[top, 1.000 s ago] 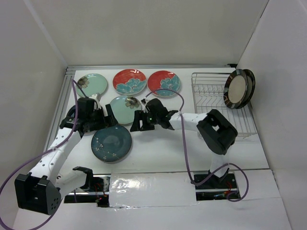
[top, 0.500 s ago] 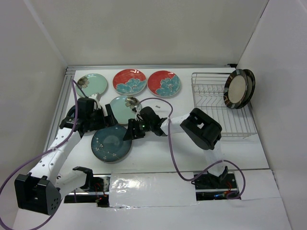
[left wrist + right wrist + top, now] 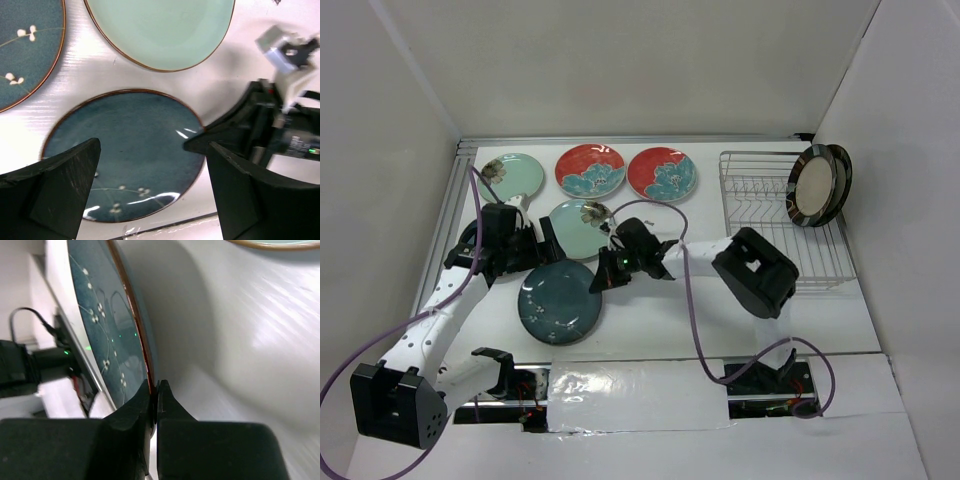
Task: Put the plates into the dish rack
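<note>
A speckled dark teal plate (image 3: 560,302) (image 3: 125,150) lies near the table's front, its right rim lifted off the surface. My right gripper (image 3: 606,278) (image 3: 154,388) is shut on that rim, one finger on top and one beneath, and the plate (image 3: 105,325) fills the left of its view. My left gripper (image 3: 535,255) (image 3: 150,200) hovers open above the plate's far left side and holds nothing. Two mint plates (image 3: 510,175) (image 3: 582,218) and two red plates (image 3: 590,170) (image 3: 662,173) lie behind. The dish rack (image 3: 770,225) at the right holds two beige plates (image 3: 815,185) upright.
Another dark teal plate (image 3: 25,45) lies under my left arm, mostly hidden from above. The nearer mint plate (image 3: 160,30) sits just beyond the held plate. White walls close in the table on three sides. Cables trail from both arms across the table's front.
My right gripper slid left to the teal plate's right rim and shut on it. The plate shifted a little toward the front and its right edge rose. My left arm stayed still.
</note>
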Action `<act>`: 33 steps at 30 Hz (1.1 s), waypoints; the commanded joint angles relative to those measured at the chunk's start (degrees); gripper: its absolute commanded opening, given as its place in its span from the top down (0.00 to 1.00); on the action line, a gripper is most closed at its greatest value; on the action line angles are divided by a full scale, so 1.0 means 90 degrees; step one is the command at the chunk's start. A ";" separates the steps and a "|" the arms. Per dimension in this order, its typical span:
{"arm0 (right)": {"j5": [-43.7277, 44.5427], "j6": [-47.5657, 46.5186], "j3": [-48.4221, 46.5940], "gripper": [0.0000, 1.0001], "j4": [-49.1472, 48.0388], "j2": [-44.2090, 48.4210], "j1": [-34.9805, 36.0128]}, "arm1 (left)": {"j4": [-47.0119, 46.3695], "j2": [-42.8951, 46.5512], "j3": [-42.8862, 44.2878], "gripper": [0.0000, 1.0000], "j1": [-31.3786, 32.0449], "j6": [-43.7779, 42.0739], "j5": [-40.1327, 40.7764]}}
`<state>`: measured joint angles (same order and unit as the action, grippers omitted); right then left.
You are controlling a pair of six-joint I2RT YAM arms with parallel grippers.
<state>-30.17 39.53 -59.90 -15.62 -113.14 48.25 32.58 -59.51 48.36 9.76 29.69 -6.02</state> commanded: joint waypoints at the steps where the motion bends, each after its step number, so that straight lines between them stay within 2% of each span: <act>1: 0.0744 -0.1431 -0.0375 1.00 0.1985 0.0919 -0.0321 | -0.0133 0.0108 -0.0012 0.01 -0.0039 -0.0184 0.0005; 5: 0.0998 -0.2290 -0.1028 1.00 0.3713 0.1749 -0.0886 | -0.0211 0.0166 -0.0012 0.01 -0.0039 -0.0184 -0.0053; 10: 0.1740 -0.2760 -0.1712 1.00 0.4722 0.3039 -0.1619 | -0.0270 0.0108 -0.0012 0.01 -0.0039 -0.0184 -0.0210; 14: 0.3065 -0.3210 -0.2503 1.00 0.5367 0.3585 -0.2079 | -0.0270 0.0049 -0.0012 0.01 -0.0039 -0.0184 -0.0268; 16: 0.3468 -0.3414 -0.2748 1.00 0.5368 0.3810 -0.2361 | -0.0270 0.0049 -0.0012 0.01 -0.0039 -0.0184 -0.0268; 21: 0.5205 -0.4078 -0.2827 1.00 0.4666 0.4543 -0.3016 | -0.0270 -0.0009 -0.0012 0.01 -0.0039 -0.0184 -0.0337; 26: 0.6641 -0.4732 -0.2369 1.00 0.3612 0.5128 -0.3622 | -0.0270 -0.0078 -0.0012 0.01 -0.0039 -0.0184 -0.0337; 30: 0.7014 -0.5387 -0.1910 1.00 0.2549 0.5276 -0.4149 | -0.0270 -0.0136 -0.0012 0.01 -0.0039 -0.0184 -0.0395; 33: 0.6957 -0.5827 -0.1773 1.00 0.2214 0.5238 -0.4695 | -0.0270 -0.0204 -0.0012 0.01 -0.0039 -0.0184 -0.0395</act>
<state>28.67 -7.86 -75.33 22.06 -68.38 8.64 31.70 -60.69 48.36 9.76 29.67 -8.23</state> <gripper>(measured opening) 0.048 0.992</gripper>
